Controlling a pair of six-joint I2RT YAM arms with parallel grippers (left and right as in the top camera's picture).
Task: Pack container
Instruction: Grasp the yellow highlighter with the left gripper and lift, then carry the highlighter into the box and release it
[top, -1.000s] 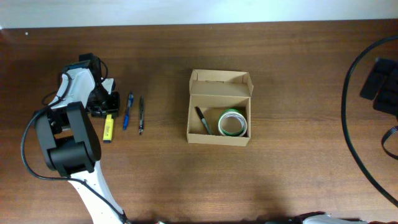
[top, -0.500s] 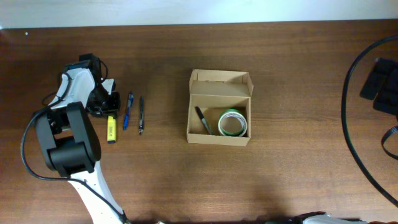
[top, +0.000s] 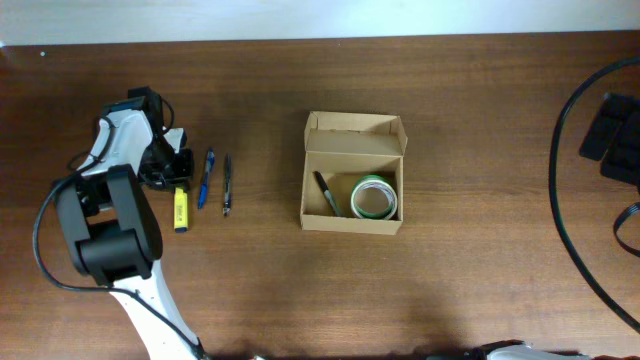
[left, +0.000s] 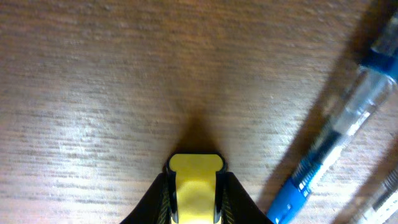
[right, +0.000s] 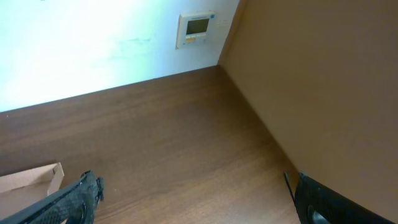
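Observation:
The container, a tan cardboard box (top: 353, 223), stands open at mid-table with its lid flap (top: 355, 131) up at the back. Inside lie a green tape roll (top: 374, 197) and a dark pen (top: 327, 193). My left gripper (top: 166, 172) is at the far left, shut on the top end of a yellow highlighter (top: 179, 208) that lies on the table; the left wrist view shows the highlighter (left: 194, 186) between the jaws (left: 194, 202). My right gripper (right: 193, 199) is open and empty, out of the overhead view; a box corner (right: 28, 177) shows in its view.
A blue pen (top: 206, 178) and a black pen (top: 227, 184) lie just right of the highlighter; the blue pen (left: 336, 137) also shows in the left wrist view. A black cable (top: 562, 200) and a black device (top: 615, 135) sit at the right edge.
The yellow highlighter has shifted slightly toward the front and turned a little in my left gripper. Nothing else has moved.

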